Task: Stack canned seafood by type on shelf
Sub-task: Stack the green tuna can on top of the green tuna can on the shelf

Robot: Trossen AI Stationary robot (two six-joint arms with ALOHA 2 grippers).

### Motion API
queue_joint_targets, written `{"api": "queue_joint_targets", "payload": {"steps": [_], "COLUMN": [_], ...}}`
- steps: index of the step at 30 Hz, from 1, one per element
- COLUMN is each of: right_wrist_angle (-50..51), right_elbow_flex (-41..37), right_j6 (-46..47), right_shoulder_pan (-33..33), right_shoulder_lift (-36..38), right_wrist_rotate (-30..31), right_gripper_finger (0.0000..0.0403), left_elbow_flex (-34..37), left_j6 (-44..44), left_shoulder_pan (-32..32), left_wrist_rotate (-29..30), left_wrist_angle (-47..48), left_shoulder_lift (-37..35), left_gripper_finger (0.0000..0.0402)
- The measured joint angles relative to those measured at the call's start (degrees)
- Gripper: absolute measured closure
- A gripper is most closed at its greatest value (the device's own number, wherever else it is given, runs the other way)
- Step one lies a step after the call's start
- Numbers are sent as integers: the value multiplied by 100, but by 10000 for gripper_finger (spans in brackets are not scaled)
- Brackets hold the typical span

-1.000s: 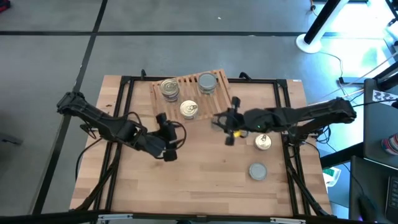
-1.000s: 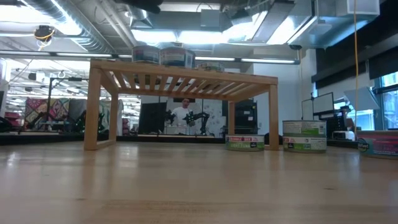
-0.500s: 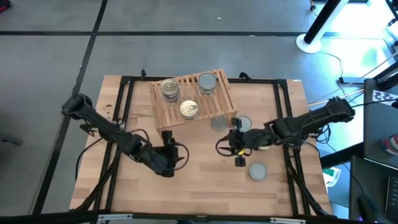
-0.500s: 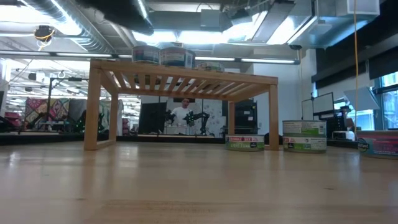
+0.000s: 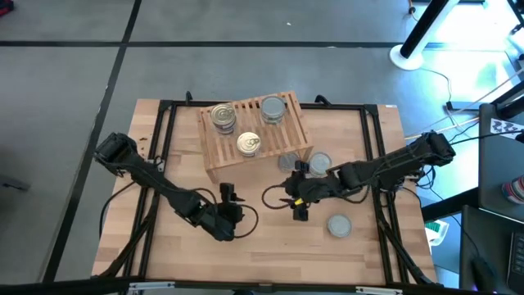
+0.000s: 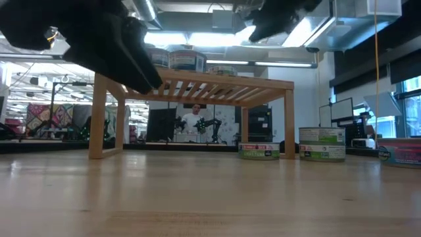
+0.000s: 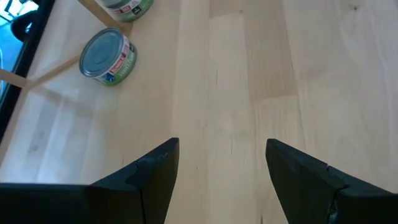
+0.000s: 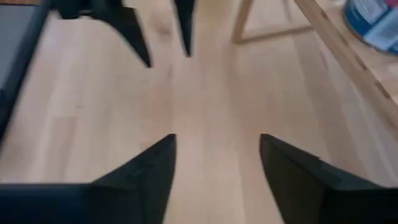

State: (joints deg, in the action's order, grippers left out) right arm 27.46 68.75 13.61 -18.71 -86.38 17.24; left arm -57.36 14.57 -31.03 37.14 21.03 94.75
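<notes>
The wooden slatted shelf [image 5: 254,131] stands at the table's far middle with three tins on top: two gold-topped [image 5: 223,115] [image 5: 249,144] and one silver-topped [image 5: 273,108]. Two more tins [image 5: 288,162] [image 5: 319,162] stand on the table by the shelf's right end, and a silver-topped one [image 5: 339,224] sits nearer the front. My left gripper [image 5: 225,197] [image 7: 221,149] hangs open over bare wood in front of the shelf. My right gripper [image 5: 284,197] [image 8: 214,146] is open too, pointing toward the table's left, facing the left gripper. Neither has anything between its fingers.
In the low view the shelf [image 6: 197,82] stands on four legs with open room beneath, and tins [image 6: 258,151] [image 6: 322,143] [image 6: 401,153] stand to its right. Black frame rails [image 5: 160,164] run along both table sides. Bare wood lies along the front.
Both arms have come down and toward the table's near edge. My left gripper has moved away from the shelf's front and now dips into the low view. My right gripper has drawn back from the shelf's right end, uncovering the two tins there.
</notes>
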Motion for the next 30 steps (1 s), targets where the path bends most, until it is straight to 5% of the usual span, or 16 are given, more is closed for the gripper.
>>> {"api": "queue_joint_targets", "payload": {"steps": [5, 10, 18, 23, 30], "right_wrist_angle": [432, 1141, 1404, 1393, 1375], "right_elbow_flex": [0, 0, -2, -2, -2], "right_j6": [30, -66, -1104, -1319, -1402], "right_shoulder_pan": [312, 598, 839, 866, 1028], "right_shoulder_lift": [-314, -703, -1446, -1807, -2073], "right_wrist_rotate": [282, 286, 303, 790, 725], "right_gripper_finger": [96, 73, 89, 112, 138], "left_elbow_flex": [0, 0, 0, 0, 0], "left_j6": [15, 33, 38, 2, 4], "left_shoulder_pan": [4, 2, 4, 4, 4], "left_wrist_rotate": [5, 5, 5, 5, 5], "left_wrist_angle": [-92, -122, -197, -249, -250], "left_shoulder_lift": [77, 64, 60, 60, 58], "left_gripper_finger": [165, 165, 165, 165, 165]}}
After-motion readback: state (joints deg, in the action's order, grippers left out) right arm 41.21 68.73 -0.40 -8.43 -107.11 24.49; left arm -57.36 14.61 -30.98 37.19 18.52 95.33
